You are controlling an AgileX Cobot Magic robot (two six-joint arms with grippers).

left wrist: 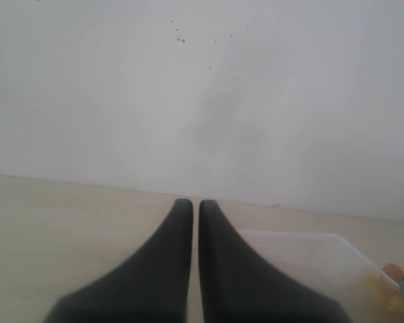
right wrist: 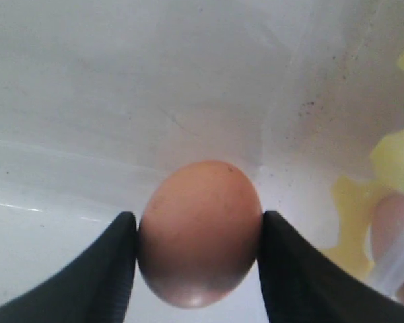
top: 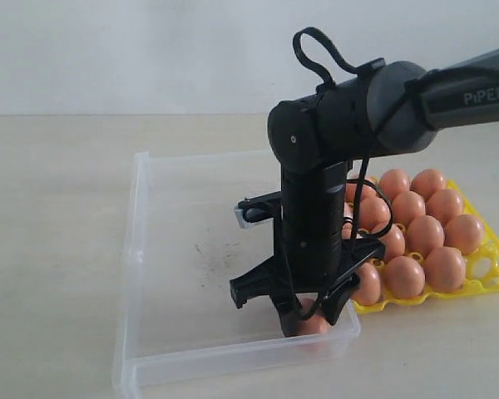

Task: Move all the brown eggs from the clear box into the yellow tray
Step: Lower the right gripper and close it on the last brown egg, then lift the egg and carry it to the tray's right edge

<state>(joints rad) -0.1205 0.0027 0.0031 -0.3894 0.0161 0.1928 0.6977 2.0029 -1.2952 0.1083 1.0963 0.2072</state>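
One brown egg (top: 313, 326) (right wrist: 198, 229) lies near the front right corner of the clear box (top: 137, 249). My right gripper (top: 303, 320) (right wrist: 197, 219) reaches straight down over it, and both dark fingers (right wrist: 114, 269) press against its sides. The yellow tray (top: 486, 278) stands just right of the box, and several brown eggs (top: 424, 234) sit in its cups. Part of the tray (right wrist: 350, 208) shows through the box wall in the right wrist view. My left gripper (left wrist: 196, 205) is shut and holds nothing, above the tabletop, with a corner of the clear box (left wrist: 303, 259) beyond it.
The right arm (top: 358, 116) reaches in from the upper right and hides part of the tray and the box's right side. Dark scuffs (top: 206, 249) mark the box floor. A pale wall stands behind the beige table (top: 50, 249).
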